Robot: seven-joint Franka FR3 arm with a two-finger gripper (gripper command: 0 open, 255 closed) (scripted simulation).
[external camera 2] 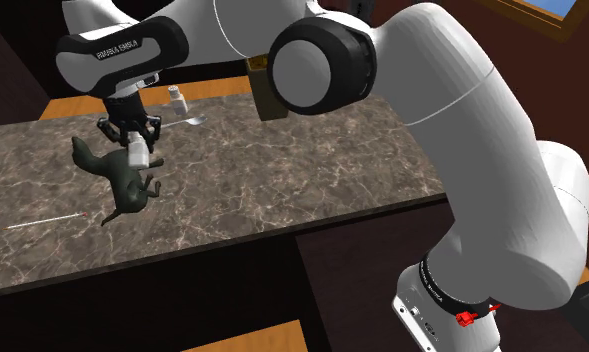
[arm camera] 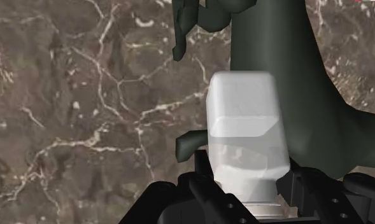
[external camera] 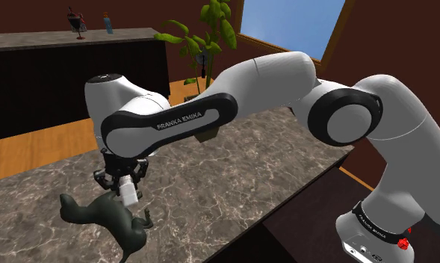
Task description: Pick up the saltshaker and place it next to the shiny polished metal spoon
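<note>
Claw: the all-black two-finger claw [external camera: 124, 179] is pinching the saltshaker.
Saltshaker: the translucent white, square-shouldered saltshaker [arm camera: 246, 130] is hanging over a dark green animal figurine [external camera: 112, 215], with its long axis pointing down.
Desk: brown veined marble [external camera: 233, 172].

Hand [arm camera: 249, 183] clasps white saltshaker [arm camera: 245, 124] — dark green figurine [arm camera: 284, 63] beyond, marble counter [arm camera: 84, 114].

A brown marble counter [external camera 2: 282, 190] bears a dark green figurine [external camera 2: 130, 185], a spoon [external camera 2: 194, 119] and a thin stick [external camera 2: 47, 222].
</note>
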